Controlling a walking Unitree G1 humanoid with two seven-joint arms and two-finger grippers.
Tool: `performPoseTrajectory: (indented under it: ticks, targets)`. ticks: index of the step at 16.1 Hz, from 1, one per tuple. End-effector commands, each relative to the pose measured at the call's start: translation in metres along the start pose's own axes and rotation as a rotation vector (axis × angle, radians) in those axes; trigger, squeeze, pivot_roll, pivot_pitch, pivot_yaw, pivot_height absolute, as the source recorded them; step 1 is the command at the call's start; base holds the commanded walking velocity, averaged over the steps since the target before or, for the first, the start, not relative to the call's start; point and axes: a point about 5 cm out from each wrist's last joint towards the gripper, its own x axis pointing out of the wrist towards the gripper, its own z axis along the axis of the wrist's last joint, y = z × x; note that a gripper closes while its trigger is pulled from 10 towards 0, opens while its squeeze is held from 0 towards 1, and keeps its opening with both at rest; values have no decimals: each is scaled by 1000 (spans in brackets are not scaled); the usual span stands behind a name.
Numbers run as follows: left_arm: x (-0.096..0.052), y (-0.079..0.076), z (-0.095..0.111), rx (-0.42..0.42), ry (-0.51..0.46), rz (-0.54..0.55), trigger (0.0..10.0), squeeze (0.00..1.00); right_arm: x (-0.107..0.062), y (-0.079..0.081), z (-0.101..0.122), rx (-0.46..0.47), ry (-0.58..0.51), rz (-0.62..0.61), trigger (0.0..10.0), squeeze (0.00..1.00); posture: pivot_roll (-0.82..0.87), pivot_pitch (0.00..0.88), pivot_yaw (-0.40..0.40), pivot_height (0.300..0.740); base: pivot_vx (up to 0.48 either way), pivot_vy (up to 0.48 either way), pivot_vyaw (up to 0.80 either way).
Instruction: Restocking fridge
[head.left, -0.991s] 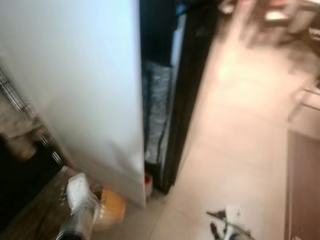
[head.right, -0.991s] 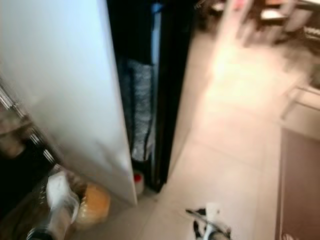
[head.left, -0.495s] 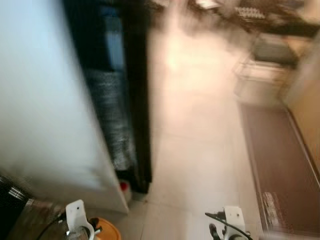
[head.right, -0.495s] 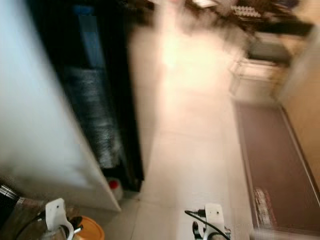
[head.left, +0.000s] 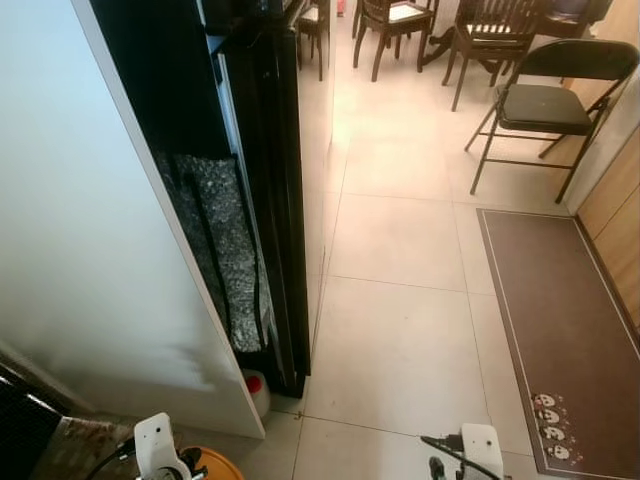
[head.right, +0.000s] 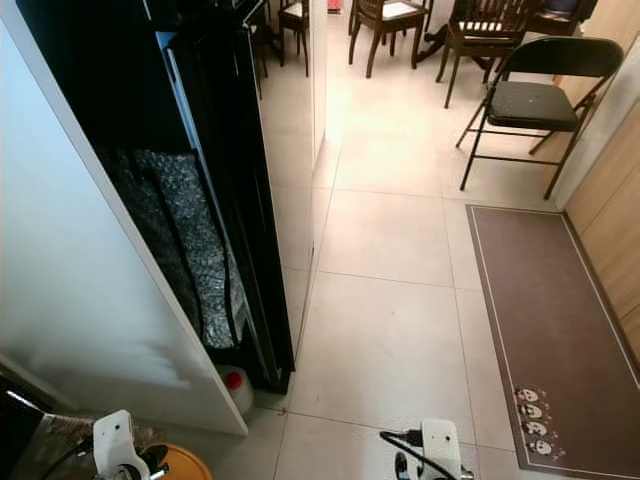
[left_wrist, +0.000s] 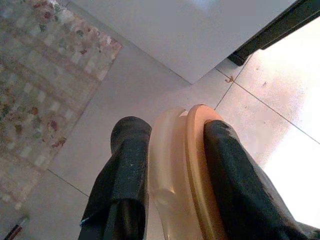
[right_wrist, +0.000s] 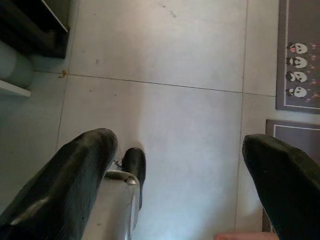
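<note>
Gripping an orange lid in the left gripper, right gripper spread wide (no legible writing).

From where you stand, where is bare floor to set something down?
The tiled floor is bare between the black fridge side and the brown mat. It is crowded at the wall foot: a red-capped bottle stands there. Further off, a folding chair stands.
</note>
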Motion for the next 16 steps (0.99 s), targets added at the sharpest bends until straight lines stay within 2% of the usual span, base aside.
performPoseTrajectory:
  ticks: [1, 4, 9, 14, 16]
  targets:
    - [-1, 3, -6, 16, 16, 10, 10000, 0, -1, -2, -4, -3, 10, -5, 10000, 0, -46, 0, 44, 740, 0, 0, 0]
    - [-1, 1, -8, 14, 17, 0, 10000, 0, -1, -3, -4, -7, 9, -5, 10000, 0, -42, 0, 39, 740, 0, 0, 0]
    - [-2, 2, -10, 52, 20, -11, 10000, 0, 1, 0, 6, 2, -18, -4, 10000, 0, -43, 20, 39, 740, 0, 395, 0]
    - [-3, 5, -12, 70, 23, -13, 10000, 0, 2, 1, 8, 14, -21, -7, 10000, 0, -47, 35, 44, 740, 0, 385, 0]
    - [-3, 3, -13, 87, 21, -21, 10000, 0, 2, 1, 8, 18, -24, -11, 10000, 0, -46, 39, 44, 740, 0, 0, 0]
